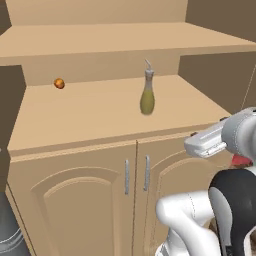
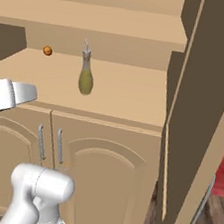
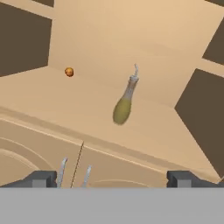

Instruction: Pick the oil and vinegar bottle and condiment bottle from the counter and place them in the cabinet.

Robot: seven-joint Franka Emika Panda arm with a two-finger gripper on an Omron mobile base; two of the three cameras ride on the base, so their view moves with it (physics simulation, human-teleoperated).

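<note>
Pincer (image 3: pixel 112 178) gapes before cabinet (image 1: pixel 75 180); small orange ball (image 1: pixel 59 83) behind bottle (image 1: pixel 147 95).

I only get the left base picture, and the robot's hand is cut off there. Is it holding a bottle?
Observer: No. In the hand view the gripper is open, with nothing between its tips.
Operator: What's it pointing at?
Observer: It looks at the green bottle, upright on the cabinet shelf above the door handles.
Operator: What's right of the cabinet?
Observer: In the right base view, a tall brown panel stands beside it, above a wooden floor.
</note>
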